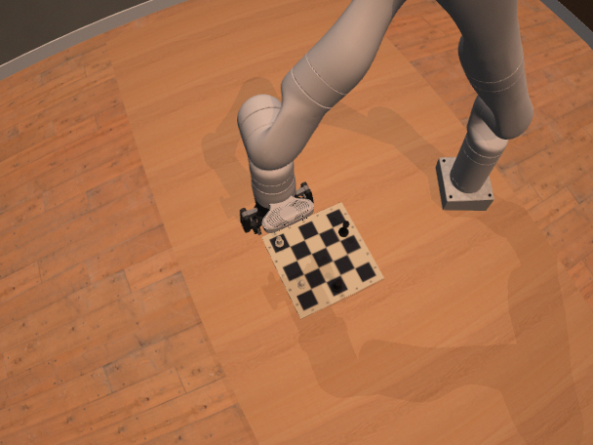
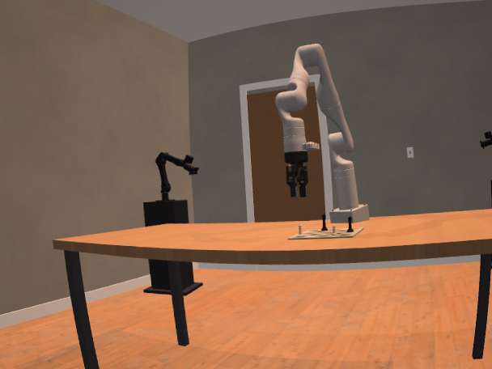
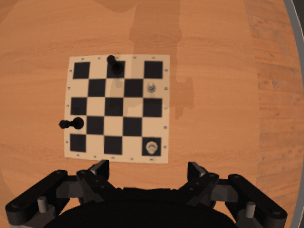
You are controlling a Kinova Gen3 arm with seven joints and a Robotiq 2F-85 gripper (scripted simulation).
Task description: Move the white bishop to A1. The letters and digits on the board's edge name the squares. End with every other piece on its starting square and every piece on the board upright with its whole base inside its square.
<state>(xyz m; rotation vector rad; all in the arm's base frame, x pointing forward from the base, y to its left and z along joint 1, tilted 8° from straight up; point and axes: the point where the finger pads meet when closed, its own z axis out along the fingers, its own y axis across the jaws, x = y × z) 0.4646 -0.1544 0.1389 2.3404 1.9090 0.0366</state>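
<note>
Hand (image 2: 298, 196) spread wide, nothing between the fingers, hanging well above the chessboard (image 1: 358, 253) near its corner at 10 o'clock in the top view. In the wrist view, finger linkages splayed to 7 and 5 o'clock, board straight ahead at 12.

Directly beneath and just forward of the hand: a white piece (image 3: 152, 146) upright on the dark corner square at the board's 5 o'clock in the wrist view, base seemingly inside the square. Probably the white bishop on A1, though edge letters too small to read and piece shapes too small to tell apart, so unconfirmed. Second white piece (image 3: 152, 86) further along the same edge file, upright. Two black pieces: one (image 3: 115, 65) upright near the far edge at 11 o'clock, another (image 3: 71, 124) at the 9 o'clock edge, appearing to lean outward in the wrist view yet standing upright in the exterior view (image 2: 349, 223).

Risks from here, as judgement: wrong corner chosen if edge labels misread; base straddling a square line, hard to rule out at this height; any redescent for correction likely to clip the corner piece with wide-set fingers and topple it onto the surface (image 2: 226, 239).
</note>
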